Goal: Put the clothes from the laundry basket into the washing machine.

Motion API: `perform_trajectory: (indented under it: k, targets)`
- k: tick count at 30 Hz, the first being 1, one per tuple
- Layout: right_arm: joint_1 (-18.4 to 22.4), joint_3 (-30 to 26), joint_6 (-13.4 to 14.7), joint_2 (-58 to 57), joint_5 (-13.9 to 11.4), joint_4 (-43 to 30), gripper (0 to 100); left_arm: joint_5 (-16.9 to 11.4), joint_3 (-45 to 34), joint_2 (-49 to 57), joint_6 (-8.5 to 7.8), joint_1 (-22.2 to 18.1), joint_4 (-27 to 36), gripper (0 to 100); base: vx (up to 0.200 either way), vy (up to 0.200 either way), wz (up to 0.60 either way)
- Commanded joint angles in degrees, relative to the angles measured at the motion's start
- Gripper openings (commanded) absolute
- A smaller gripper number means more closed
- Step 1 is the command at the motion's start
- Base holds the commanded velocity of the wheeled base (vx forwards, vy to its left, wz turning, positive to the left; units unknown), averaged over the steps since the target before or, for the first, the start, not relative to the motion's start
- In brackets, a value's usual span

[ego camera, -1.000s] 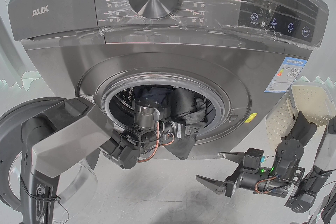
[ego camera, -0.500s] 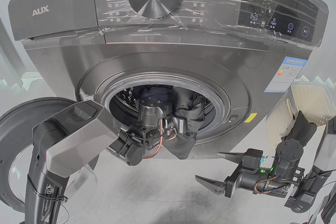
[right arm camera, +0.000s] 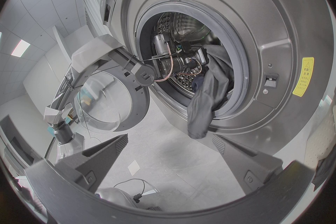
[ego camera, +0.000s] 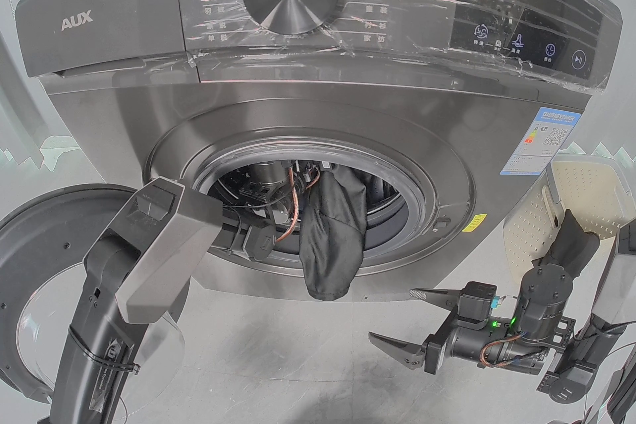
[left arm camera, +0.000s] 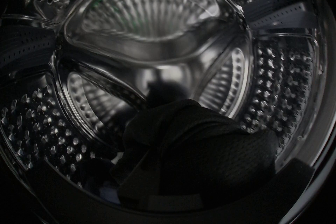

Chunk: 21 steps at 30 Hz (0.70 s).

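Note:
A dark garment (ego camera: 331, 233) hangs from my left gripper (ego camera: 322, 170) inside the washing machine's round opening (ego camera: 424, 180), its lower end draped over the front rim. The right wrist view shows the left gripper (right arm camera: 202, 56) shut on that garment (right arm camera: 204, 98). In the left wrist view the steel drum (left arm camera: 147, 18) lies ahead, with dark cloth (left arm camera: 199, 154) bunched close in front. My right gripper (ego camera: 392, 315) hangs open and empty over the floor, below and right of the opening; its fingers (right arm camera: 105, 154) stand wide apart. The cream laundry basket (ego camera: 586, 193) stands at the right with a dark cloth (ego camera: 575, 246) over its edge.
The machine's door (ego camera: 33, 286) is swung open to the left, behind my left arm, and appears as door (right arm camera: 115, 102) in the right wrist view. Grey floor (ego camera: 298, 359) lies in front of the machine. A cable (right arm camera: 136, 184) lies on the floor.
My left arm has risen and gone deeper into the drum, lifting the dark garment so it now hangs long over the rim. The right arm has not moved.

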State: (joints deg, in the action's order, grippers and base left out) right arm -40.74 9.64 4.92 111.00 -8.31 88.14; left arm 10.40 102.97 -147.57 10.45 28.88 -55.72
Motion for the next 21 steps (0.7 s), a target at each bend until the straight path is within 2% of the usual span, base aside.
perform_trajectory:
  k: [1, 6, 7, 9, 11, 14, 15, 17, 18, 19, 20, 21]
  targets:
    - [0.05, 0.03, 0.0, 0.36, -0.04, 0.02, 100, 2.52, 6.8, -5.36, 0.19, -1.72, 0.18, 0, 0.0, 0.0, 0.0]
    - [0.05, 0.11, 0.0, 0.36, -0.04, 0.02, 100, 2.52, 5.22, -4.66, 0.19, -1.81, 0.18, 0, 0.0, 0.0, 0.0]
    - [0.05, 0.11, 0.0, 0.36, -0.12, 0.02, 100, 2.61, 4.16, -4.4, 0.28, -1.72, 0.35, 100, 0.0, 0.0, 0.0]
    - [0.05, 0.03, 0.0, 0.36, -0.12, 0.02, 100, 2.52, -0.58, -1.76, 0.45, -1.19, 0.44, 100, 0.0, 0.0, 0.0]
    - [0.05, 0.03, 0.0, 0.36, -0.04, 0.02, 100, 1.29, -9.02, 2.9, 0.54, -0.49, 1.23, 100, 0.0, 0.0, 0.0]
    - [0.05, 0.11, 0.0, 0.36, -0.04, 0.02, 100, -2.75, -19.48, 8.79, 0.19, 0.92, 3.96, 100, 0.0, 0.0, 0.0]
    - [-0.04, 0.11, 0.0, 0.36, -0.04, 0.02, 100, -4.33, -23.61, 11.16, -0.43, 1.18, 5.19, 100, 0.0, 0.0, 0.0]
    - [-0.04, 0.11, 0.0, 0.36, -0.04, 0.02, 100, -5.04, -25.45, 12.22, -0.78, 1.35, 5.63, 100, 0.0, 0.0, 0.0]
    - [-0.04, 0.11, 0.0, 0.36, -0.04, 0.02, 100, -5.92, -29.32, 14.59, -2.19, 1.71, 6.59, 100, 0.0, 0.0, 0.0]
    - [-0.04, 0.11, 0.0, 0.36, -0.04, 0.02, 100, -6.44, -30.73, 15.47, -2.98, 1.88, 6.77, 100, 0.0, 0.0, 0.0]
    - [-0.04, 0.11, 0.0, 0.36, -0.04, 0.02, 100, -6.44, -30.73, 15.47, -2.98, 1.88, 6.77, 100, 0.0, 0.0, 0.0]
    - [-0.04, 0.11, 0.0, 0.36, -0.04, 0.02, 100, -8.11, -33.45, 17.31, -4.21, 2.23, 6.86, 100, 0.0, 0.0, 0.0]
